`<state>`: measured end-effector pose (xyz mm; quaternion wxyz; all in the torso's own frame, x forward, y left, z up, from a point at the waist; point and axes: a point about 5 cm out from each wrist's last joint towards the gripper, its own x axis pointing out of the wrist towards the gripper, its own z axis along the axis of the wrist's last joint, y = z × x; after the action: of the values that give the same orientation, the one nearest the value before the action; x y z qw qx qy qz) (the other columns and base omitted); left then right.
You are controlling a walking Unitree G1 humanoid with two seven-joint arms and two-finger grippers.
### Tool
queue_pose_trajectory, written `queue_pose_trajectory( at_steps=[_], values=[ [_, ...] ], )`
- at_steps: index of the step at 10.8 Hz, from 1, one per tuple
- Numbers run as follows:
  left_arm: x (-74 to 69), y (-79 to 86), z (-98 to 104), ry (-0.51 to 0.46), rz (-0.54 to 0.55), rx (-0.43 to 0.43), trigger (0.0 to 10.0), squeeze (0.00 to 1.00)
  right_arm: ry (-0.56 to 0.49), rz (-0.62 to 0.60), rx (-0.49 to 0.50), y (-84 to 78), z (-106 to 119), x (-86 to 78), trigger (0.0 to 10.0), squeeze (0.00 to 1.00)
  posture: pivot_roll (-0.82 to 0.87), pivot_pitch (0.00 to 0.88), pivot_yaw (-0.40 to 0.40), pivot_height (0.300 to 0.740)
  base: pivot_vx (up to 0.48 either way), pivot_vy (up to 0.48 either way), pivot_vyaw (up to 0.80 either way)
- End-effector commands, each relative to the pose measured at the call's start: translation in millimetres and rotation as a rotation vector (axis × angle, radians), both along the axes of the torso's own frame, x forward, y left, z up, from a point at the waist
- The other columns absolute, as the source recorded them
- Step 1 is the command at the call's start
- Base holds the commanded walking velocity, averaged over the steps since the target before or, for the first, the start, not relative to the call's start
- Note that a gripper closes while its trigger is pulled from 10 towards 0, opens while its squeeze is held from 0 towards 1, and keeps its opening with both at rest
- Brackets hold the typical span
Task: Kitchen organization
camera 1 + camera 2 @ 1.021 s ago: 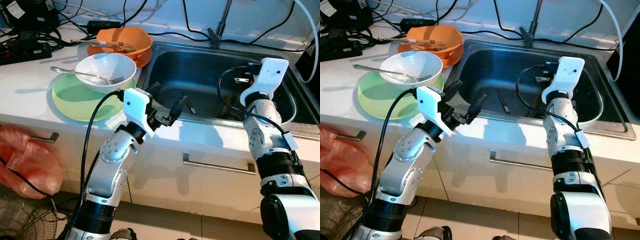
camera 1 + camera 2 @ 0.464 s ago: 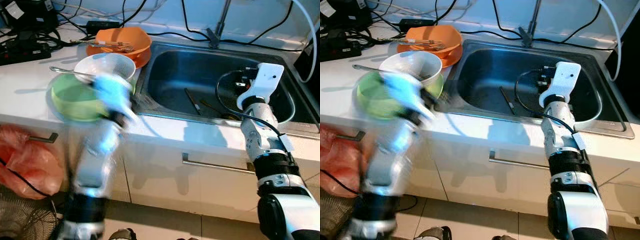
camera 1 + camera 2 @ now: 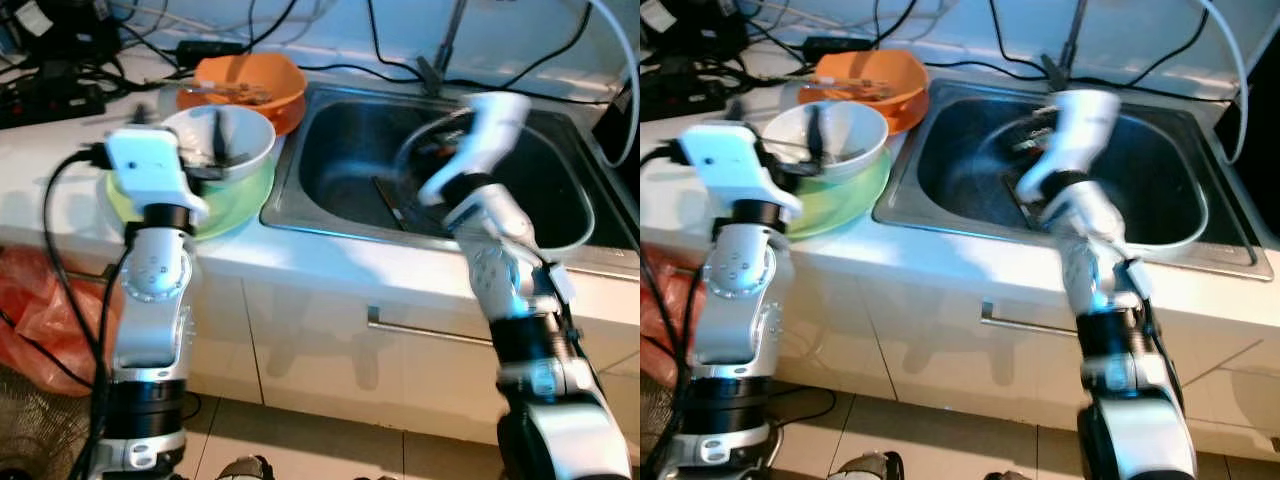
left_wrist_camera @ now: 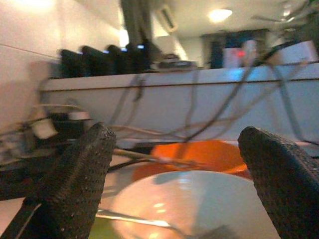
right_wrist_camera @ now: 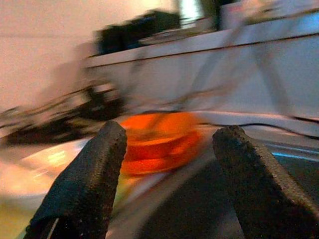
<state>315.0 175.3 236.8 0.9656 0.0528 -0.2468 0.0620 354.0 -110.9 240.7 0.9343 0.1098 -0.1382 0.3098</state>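
Facing white counter [image 3: 60, 180], steel sink [image 3: 350, 170]

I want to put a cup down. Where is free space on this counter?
Free: the white counter strip between sink and cabinet front. Crowded: behind the green plate with white bowl, the orange bowl and cables.

No lettering, label, brand or number comes through legibly anywhere here; the motion blur washes out any fine print.
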Motion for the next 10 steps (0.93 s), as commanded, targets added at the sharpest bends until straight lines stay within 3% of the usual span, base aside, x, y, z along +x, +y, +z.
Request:
queue_pose_trajectory(
  at_steps=[1,2,3,7,10],
  values=[
    [0.7,7.2,-1.2,0.011,0.056,0.004,10.0,1.0,-0.004,0.088,-0.03,3.4,1.1,-8.3,10.0,1.0,0.03,0.09,-0.029,0.74,0.0,0.0,0.0],
    [0.9,11.7,-2.0,0.017,0.076,-0.003,10.0,1.0,-0.005,0.156,-0.061,8.5,-0.2,-15.2,10.0,0.29,0.03,0.09,-0.029,0.74,0.0,0.0,0.0],
    [1.5,19.5,-2.1,0.019,0.101,-0.011,10.0,1.0,0.006,0.302,-0.1,17.0,-1.4,-31.0,10.0,0.0,0.03,0.091,-0.032,0.74,0.0,0.0,0.0],
    [3.0,37.7,1.1,0.019,0.218,-0.013,10.0,1.0,0.021,0.407,-0.142,22.1,-3.4,-46.9,10.0,0.0,0.03,0.091,-0.028,0.74,0.0,0.0,0.0],
    [11.8,55.9,-6.5,0.097,0.259,-0.129,10.0,1.0,0.045,0.527,-0.193,28.2,-8.1,-64.6,10.0,0.0,0.03,0.092,-0.027,0.74,0.0,0.0,0.0]
  ],
)
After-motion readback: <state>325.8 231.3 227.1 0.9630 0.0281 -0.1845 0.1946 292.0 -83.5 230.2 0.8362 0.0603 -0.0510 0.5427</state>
